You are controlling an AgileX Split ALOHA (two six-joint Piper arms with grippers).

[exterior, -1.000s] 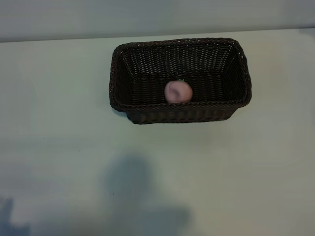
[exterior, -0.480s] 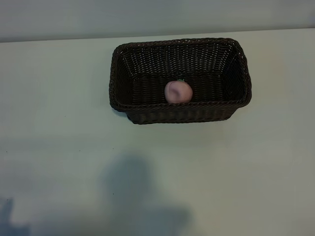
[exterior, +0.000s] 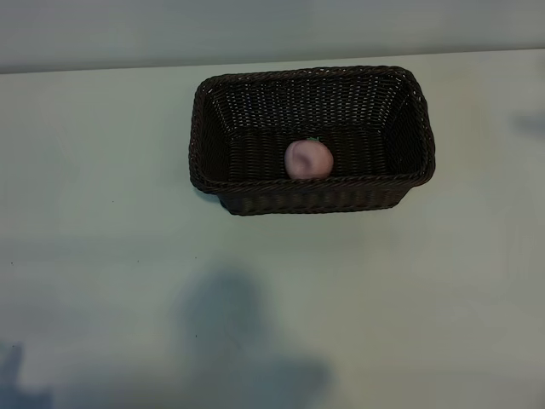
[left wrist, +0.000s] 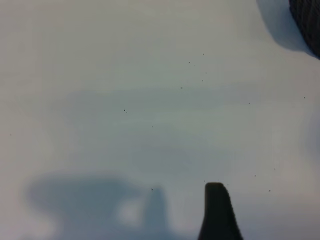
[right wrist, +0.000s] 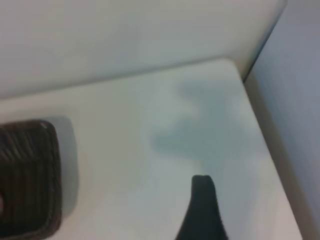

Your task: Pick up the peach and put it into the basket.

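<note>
Currently I am reading the peach (exterior: 307,159) as lying inside the basket (exterior: 312,79), against the middle of its near long wall. The basket is sitting near the table's (exterior: 102,213) far edge, its long axis running along that edge.

Neither arm is showing in the exterior view. The right gripper (right wrist: 202,210) is hanging over bare table toward the far right corner, the basket's end lying off to one side of it, apart. The left gripper (left wrist: 217,212) is parked over bare table, the basket's corner well apart. Both are standing spread, pinching nothing. I judge placement complete; no approach is outstanding.
</note>
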